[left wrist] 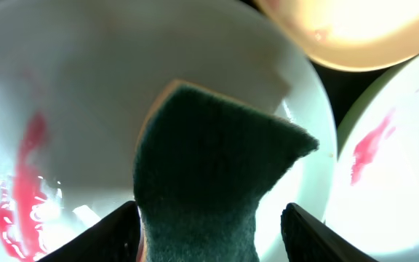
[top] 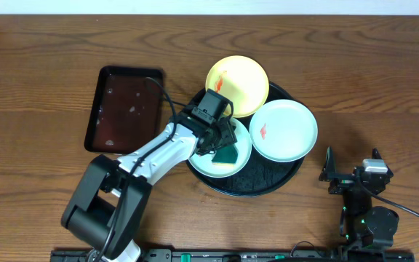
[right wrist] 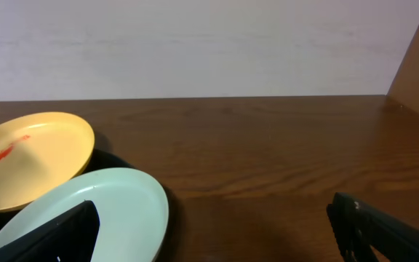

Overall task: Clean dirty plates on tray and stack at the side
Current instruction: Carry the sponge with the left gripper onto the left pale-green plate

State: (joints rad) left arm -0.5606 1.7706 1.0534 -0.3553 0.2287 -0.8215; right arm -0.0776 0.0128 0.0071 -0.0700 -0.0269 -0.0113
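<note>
Resting on smeared mint plate [left wrist: 86, 87], tray's [top: 268, 178] left rim: sponge [left wrist: 202, 175], for wiping; left hand [left wrist: 211, 222] spread loosely around it; right hand [right wrist: 213, 218] spread wide, empty.

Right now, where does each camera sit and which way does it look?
Overhead: above the table, looking straight down on the tray, left arm and right arm.
Left wrist: on the left arm, looking down at a green sponge on a smeared mint plate; the left pincer frames it.
Right wrist: low by the table, looking level toward the wall; the right pincer shows at the bottom corners.
Shared: overhead and right wrist both show the yellow plate.
</note>
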